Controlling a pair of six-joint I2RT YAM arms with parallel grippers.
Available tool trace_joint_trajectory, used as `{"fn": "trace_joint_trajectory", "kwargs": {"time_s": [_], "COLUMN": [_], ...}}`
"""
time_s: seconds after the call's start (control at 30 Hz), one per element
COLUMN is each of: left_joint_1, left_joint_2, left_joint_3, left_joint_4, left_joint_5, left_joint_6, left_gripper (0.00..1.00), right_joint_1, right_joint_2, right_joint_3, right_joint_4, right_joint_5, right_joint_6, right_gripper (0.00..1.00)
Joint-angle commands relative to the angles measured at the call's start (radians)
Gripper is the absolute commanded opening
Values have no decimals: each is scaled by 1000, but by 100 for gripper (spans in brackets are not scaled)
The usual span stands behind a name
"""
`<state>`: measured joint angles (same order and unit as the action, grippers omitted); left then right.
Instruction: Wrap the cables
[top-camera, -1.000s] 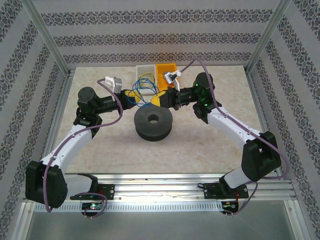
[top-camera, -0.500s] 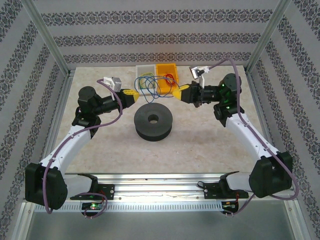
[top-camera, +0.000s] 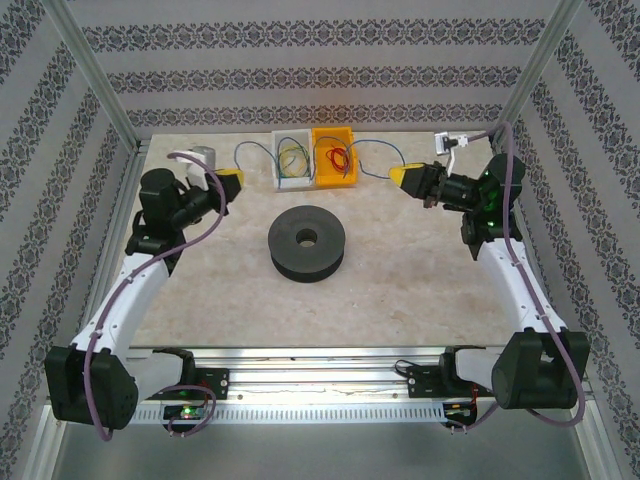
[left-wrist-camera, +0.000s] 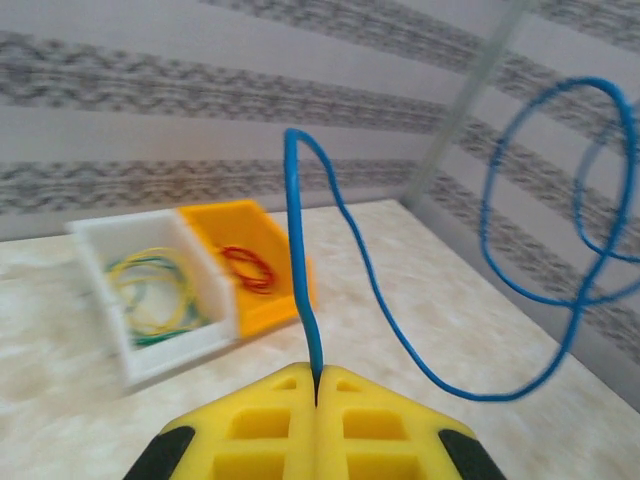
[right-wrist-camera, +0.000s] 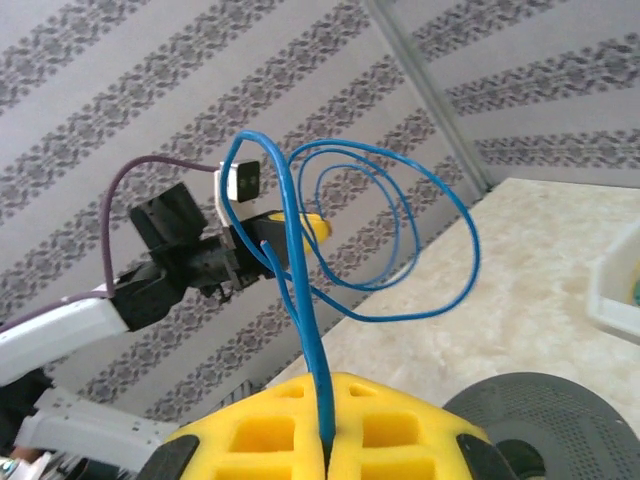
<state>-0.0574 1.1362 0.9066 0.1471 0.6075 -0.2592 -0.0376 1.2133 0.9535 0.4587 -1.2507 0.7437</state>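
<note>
Loosely, the blue cable (left-wrist-camera: 299, 250) spans left to right.

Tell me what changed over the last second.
The left gripper swung out to the left and the right gripper to the right, from nearly touching just beyond the spool to opposite sides of the table. The blue cable, bunched in loops between them before, is now drawn out over the white bin and orange bin, each gripper shut on it. Spool and both bins stayed put.
</note>
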Motion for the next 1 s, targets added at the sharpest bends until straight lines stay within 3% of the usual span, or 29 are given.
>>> {"fn": "trace_joint_trajectory", "kwargs": {"time_s": [0.0, 0.37, 0.57, 0.77, 0.97], "left_joint_1": [68, 300, 434, 450, 452], "left_joint_2": [-35, -97, -79, -18, 11], "left_joint_3": [41, 161, 247, 349, 431], "left_joint_4": [-88, -252, -266, -290, -383], "left_joint_5": [-139, -216, -164, -131, -191], "left_joint_6": [-65, -158, -213, -206, -183], "left_gripper": [0, 0, 0, 0, 0], "right_joint_1": [-24, -115, -120, -84, -88], "right_joint_2": [-24, 58, 121, 169, 238], "right_joint_3": [-4, 63, 173, 263, 330], "right_joint_4": [-143, -557, -788, -979, -1072], "right_joint_5": [85, 357, 588, 933, 1236], "right_joint_6": [-140, -430, -615, -763, -718], "right_gripper": [0, 0, 0, 0, 0]}}
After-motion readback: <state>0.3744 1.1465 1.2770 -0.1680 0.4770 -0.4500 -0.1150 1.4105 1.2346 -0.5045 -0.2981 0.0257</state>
